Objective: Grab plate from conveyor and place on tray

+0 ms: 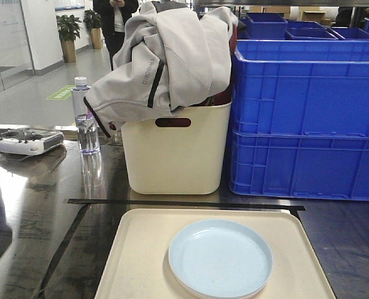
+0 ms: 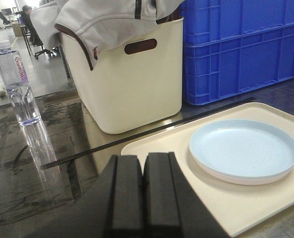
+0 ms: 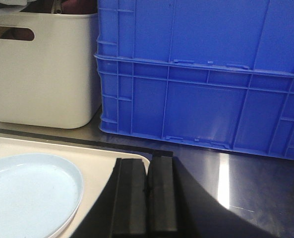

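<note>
Plate (image 1: 220,258) already lies around the middle of the tray, both the left gripper (image 2: 144,183) and the right gripper (image 3: 147,193) closed and empty, so the task looks done.

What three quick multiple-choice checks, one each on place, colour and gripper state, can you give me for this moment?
1. Where is the plate? A on the tray; B in the cream bin; C on the blue crates.
2. Plate colour? A red; B light blue; C black.
3. Left gripper and right gripper? A both open; B both shut, empty; C one holds the plate.

1 A, it rests inside the tray's rim. 2 B, pale blue in every view. 3 B, each pair of fingers meets with nothing between.
</note>
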Tool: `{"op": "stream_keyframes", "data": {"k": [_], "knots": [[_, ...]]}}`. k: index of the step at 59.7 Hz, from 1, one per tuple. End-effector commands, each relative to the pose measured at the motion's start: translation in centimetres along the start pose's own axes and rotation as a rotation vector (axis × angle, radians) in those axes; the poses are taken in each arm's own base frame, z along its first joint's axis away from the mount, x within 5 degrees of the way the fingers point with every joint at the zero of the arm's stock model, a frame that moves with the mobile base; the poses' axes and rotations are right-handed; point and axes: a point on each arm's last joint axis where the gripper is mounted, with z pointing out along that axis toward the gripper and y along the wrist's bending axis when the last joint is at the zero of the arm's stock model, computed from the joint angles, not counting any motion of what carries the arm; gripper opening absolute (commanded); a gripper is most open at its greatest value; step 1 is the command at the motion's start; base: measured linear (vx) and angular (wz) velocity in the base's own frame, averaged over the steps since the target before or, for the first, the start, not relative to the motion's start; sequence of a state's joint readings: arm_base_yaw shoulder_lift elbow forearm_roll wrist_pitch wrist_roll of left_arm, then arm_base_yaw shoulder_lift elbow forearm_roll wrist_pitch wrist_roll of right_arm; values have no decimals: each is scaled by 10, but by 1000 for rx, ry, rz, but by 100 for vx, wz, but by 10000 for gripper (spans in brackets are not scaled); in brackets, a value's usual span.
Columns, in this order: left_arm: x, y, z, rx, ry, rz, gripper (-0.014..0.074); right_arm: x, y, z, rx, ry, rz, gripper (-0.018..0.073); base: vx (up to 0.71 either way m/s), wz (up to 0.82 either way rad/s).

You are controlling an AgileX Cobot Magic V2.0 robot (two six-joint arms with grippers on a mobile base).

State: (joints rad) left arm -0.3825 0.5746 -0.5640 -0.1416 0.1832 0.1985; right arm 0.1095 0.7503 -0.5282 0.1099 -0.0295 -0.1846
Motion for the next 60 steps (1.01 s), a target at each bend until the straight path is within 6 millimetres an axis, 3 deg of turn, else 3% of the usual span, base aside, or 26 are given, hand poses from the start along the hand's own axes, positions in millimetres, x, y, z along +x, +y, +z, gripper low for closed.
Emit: {"op": "stream_keyframes", "data": {"k": [1,21,29,37,49,60], "knots": [[-16,2,-3,-17,-106,-10,-6,-21,-3,-4,21,-137,0,-9,0,0],[-15,2,-2,-20,-106,6,-6,-21,-3,-4,21,-137,0,-9,0,0],[-5,3,-2,-34,-111,48,-6,-21,-3,-4,21,-137,0,-9,0,0],[25,2,-17,-48,-117,66,-6,-21,-3,-4,21,-137,0,-9,0,0],[92,5,-44,-163,-110,60,-6,-21,-3,-4,21,-137,0,-9,0,0],[146,3,-51,-216,-109,58,-6,-21,-3,-4,21,-137,0,-9,0,0]]}}
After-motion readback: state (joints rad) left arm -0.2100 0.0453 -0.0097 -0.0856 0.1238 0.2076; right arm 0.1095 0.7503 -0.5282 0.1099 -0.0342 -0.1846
